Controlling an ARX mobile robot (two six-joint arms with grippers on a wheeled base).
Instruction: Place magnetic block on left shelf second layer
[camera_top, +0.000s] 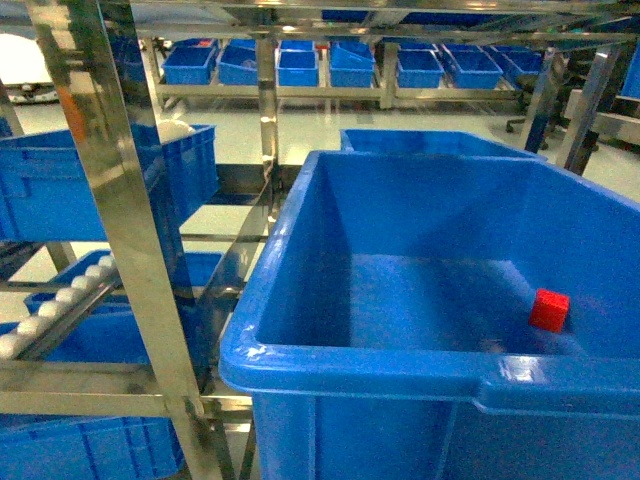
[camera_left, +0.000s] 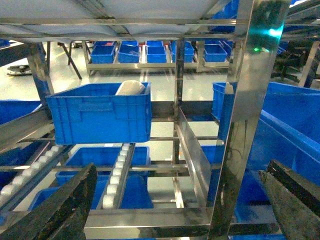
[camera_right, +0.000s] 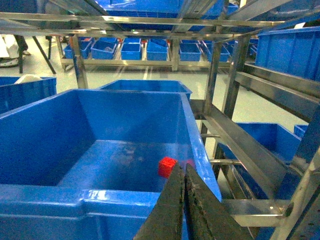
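The magnetic block (camera_top: 549, 310), a small red cube, lies on the floor of a large blue bin (camera_top: 330, 375) near the bin's right wall. In the right wrist view the magnetic block (camera_right: 167, 166) sits just beyond and left of my right gripper (camera_right: 184, 167), which is shut with nothing between its fingers and hovers over the bin's near rim. The left shelf (camera_top: 120, 240) of steel posts stands left of the bin, with white rollers (camera_top: 60, 300). My left gripper (camera_left: 175, 210) is open and empty, facing the left shelf (camera_left: 150, 220) and its roller track (camera_left: 117, 172). Neither gripper shows in the head view.
A blue crate (camera_left: 100, 112) holding a white object rests on an upper shelf level. More blue bins (camera_left: 105, 175) sit lower down and along the back rack (camera_top: 300, 65). Steel rails (camera_right: 240, 145) and another bin (camera_right: 260, 140) flank the large bin's right side.
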